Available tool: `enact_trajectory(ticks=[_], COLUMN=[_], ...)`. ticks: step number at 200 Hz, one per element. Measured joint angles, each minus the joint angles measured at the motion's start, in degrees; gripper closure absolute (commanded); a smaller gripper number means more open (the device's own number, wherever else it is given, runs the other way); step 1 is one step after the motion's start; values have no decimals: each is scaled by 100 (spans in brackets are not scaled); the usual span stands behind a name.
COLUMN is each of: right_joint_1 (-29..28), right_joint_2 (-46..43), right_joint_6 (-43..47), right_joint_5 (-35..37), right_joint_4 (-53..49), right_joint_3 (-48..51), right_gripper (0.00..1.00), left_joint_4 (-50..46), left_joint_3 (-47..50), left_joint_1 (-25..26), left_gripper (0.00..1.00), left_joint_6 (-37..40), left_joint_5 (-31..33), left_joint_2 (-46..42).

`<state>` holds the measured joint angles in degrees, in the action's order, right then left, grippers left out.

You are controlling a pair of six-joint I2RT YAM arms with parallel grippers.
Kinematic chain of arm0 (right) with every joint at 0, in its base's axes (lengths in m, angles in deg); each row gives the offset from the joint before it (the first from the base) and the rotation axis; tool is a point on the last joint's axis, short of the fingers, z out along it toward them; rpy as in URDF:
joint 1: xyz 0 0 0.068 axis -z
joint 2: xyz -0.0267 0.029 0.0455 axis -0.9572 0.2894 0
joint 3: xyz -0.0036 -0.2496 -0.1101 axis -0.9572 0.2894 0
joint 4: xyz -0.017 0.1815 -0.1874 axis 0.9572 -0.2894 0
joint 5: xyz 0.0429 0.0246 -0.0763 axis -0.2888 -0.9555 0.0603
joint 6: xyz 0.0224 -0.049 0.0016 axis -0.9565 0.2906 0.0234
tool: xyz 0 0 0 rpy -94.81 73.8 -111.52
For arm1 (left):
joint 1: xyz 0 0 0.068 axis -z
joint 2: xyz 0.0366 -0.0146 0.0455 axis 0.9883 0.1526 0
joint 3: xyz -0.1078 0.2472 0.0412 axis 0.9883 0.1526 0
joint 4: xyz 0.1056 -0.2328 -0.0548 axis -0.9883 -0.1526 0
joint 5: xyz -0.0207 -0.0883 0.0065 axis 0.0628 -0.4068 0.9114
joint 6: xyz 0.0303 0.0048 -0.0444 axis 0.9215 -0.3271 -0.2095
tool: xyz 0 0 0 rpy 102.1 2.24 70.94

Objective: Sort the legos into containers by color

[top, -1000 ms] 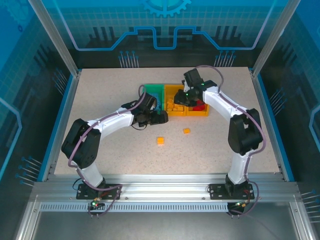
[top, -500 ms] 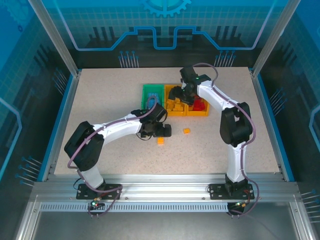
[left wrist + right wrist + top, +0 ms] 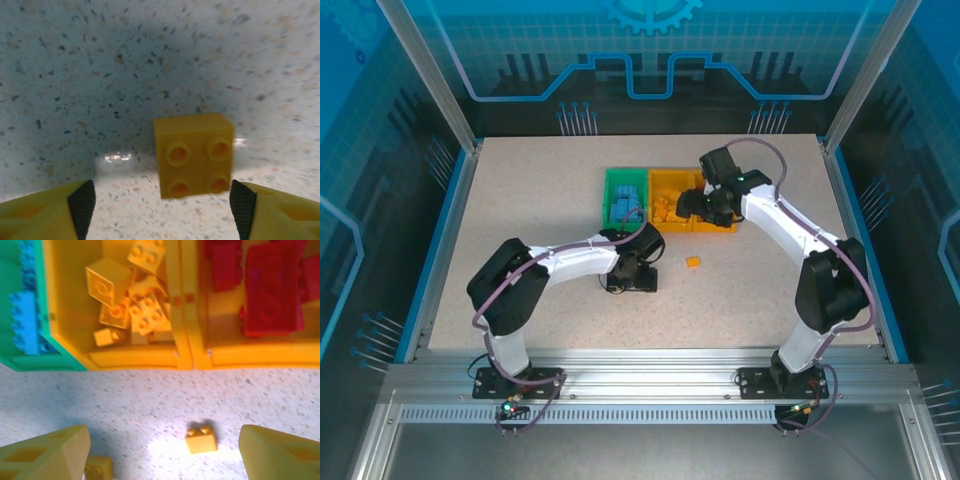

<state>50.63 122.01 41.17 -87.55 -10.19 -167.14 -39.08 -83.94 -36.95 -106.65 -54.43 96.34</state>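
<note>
The left hand (image 3: pixel 163 207) hangs directly over a square yellow brick (image 3: pixel 194 154) lying mid-surface (image 3: pixel 520 220), on the near-edge side of the trays (image 3: pixel 182 362) — fingers apart, the brick between them, touching neither. The right hand (image 3: pixel 165 452) — apart too, empty — hovers by the trays, farther off.
</note>
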Motion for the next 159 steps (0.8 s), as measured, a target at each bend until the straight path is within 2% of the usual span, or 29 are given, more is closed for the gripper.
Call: enact_trajectory(ticks=[40,102,113,135,159], right_joint_1=[11,-33,-48,-66,-66], right_joint_2=[-208,-437,-472,-535,-577], right_joint_6=[15,59,57,52,37], right_joint_5=[157,387,409,442,448], right_joint_4=[37,120,153,173,214], right_joint_3=[660,1414,1558,1753,1788], right_gripper=[20,20,20,20,20], left_joint_4=[-225,-264,-247,-225,-264], left_joint_3=[-190,-282,-297,-302,-302], left_joint_1=[7,4,4,4,7], left_gripper=[61,63,61,51,29], left_joint_6=[44,142,153,153,184], left_joint_5=[153,184,184,190,306], left_joint_2=[227,264,264,264,262])
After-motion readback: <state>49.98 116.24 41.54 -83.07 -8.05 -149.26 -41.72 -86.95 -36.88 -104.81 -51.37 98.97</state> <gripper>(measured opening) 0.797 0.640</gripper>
